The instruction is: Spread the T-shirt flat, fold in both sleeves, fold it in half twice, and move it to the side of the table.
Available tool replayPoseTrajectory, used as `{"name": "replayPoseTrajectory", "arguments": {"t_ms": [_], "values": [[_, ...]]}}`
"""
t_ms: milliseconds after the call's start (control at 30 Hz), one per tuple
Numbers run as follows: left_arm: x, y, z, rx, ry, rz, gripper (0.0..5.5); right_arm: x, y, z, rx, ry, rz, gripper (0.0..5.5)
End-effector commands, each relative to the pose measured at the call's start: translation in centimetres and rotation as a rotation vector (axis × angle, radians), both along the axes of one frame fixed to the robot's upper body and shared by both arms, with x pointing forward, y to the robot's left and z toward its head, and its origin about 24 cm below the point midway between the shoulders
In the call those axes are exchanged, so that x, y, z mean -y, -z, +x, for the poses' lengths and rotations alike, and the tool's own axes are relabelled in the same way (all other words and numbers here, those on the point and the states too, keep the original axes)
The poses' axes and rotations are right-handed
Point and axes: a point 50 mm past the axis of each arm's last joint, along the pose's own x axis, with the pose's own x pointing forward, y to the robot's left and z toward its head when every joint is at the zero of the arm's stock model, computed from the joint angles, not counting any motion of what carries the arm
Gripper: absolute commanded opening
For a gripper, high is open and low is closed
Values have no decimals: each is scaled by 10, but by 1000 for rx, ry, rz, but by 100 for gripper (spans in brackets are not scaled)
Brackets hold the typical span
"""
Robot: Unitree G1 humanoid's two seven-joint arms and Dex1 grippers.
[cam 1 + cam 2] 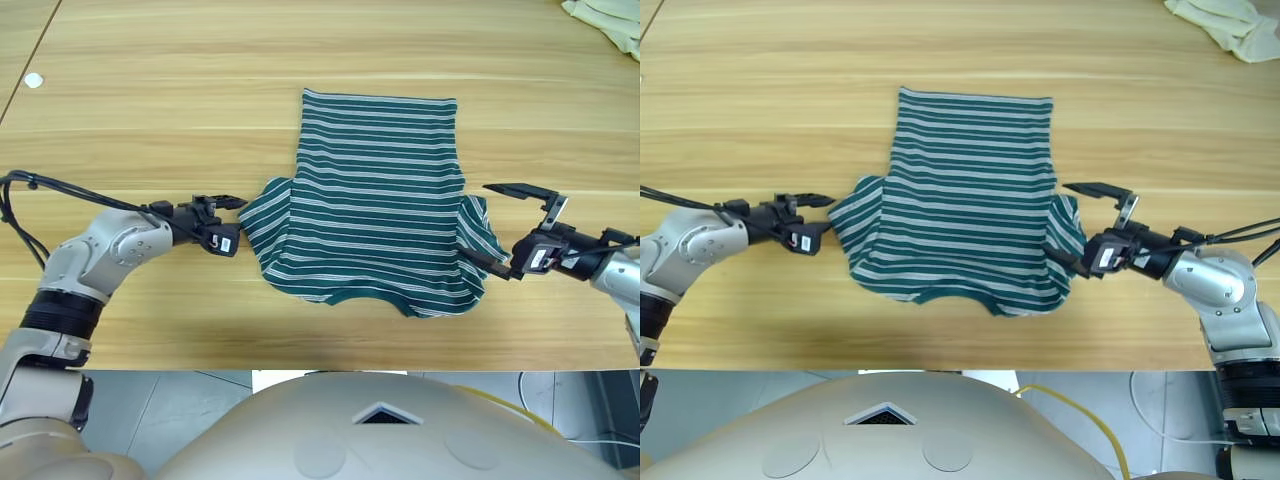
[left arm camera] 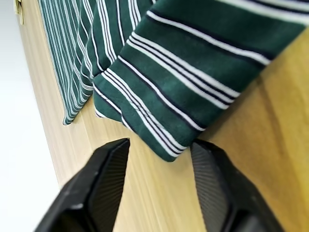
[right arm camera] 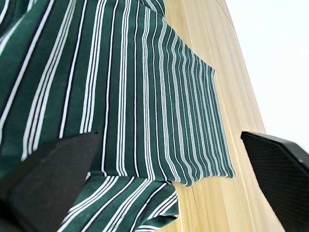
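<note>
Loosely rumpled striped T-shirt (image 1: 375,200), woodgrain table (image 1: 150,100); left claw (image 1: 238,222) apart, right claw (image 1: 477,222) splayed, maybe touching sleeve (image 1: 482,238).

Green striped T-shirt (image 1: 375,195) flat mid-table (sleeves rumpled).

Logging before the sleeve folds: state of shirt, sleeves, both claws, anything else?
T-shirt: spread on the table, not folded.
Left sleeve: sticking out, rumpled, not folded in.
Right sleeve: sticking out, rumpled, not folded in.
Left claw: open, at the left sleeve's tip, holding nothing.
Right claw: open, at the right sleeve's edge, not clamped.
Cream cloth: crumpled, far right corner.
</note>
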Motion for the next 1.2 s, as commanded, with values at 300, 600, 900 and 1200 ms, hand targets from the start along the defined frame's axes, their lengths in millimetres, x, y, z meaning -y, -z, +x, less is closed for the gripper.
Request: {"name": "replayPoseTrajectory", "arguments": {"t_ms": [300, 600, 900, 1200], "values": [[4, 1, 3, -1, 15, 18, 54, -3, 2, -3, -9, -16, 5, 540], [5, -5, 6, 26, 14, 1, 2, -5, 1, -6, -6, -26, 17, 540], [13, -14, 11, 90, 1, -81, 2, -6, -1, -8, 1, -41, 34, 540], [34, -26, 6, 78, 46, -236, 2, -9, -1, -7, 2, -57, 46, 540]]}}
